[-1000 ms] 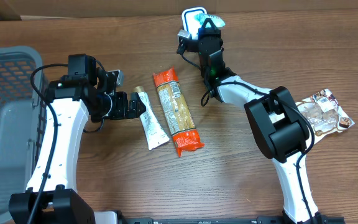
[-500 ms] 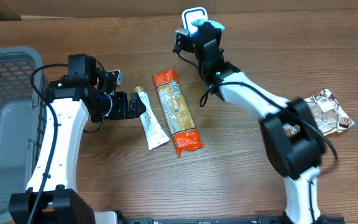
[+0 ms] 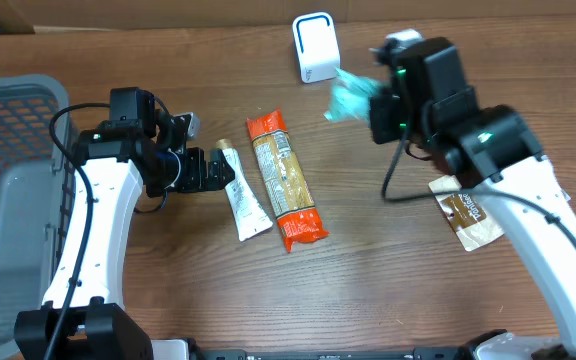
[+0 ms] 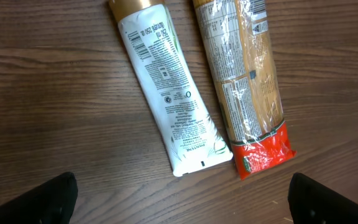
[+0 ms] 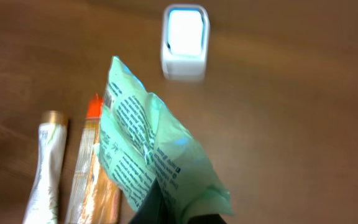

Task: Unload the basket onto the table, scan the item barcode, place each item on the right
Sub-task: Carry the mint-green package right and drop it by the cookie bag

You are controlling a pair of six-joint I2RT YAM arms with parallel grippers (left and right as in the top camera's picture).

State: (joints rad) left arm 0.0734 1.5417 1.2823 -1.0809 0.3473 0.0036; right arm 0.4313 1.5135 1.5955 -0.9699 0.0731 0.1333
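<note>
Right end effector (image 5: pixel 169 208) pinches a green packet (image 5: pixel 154 155) aloft near the scanner (image 5: pixel 184 40), presumably to carry it away after scanning, while the left end effector (image 3: pixel 218 172) hangs spread over the tube (image 4: pixel 166 87).

overhead view evenly lit and warm, light from above, soft short shadows under the arms on the brown wooden table (image 3: pixel 368 290); mint green crinkly packet (image 3: pixel 348 98) smeared by motion there. left wrist view bright and sharp, wood grain and print on the white plastic tube (image 4: pixel 169 93) crisp, patchy glare on the clear and orange pasta bag (image 4: pixel 247 74), black fingertips (image 4: pixel 39 202) in the bottom corners soft. right wrist view dimmer, blurred behind the packet, small white box scanner (image 5: pixel 184 38) face blown out pale blue.
</note>
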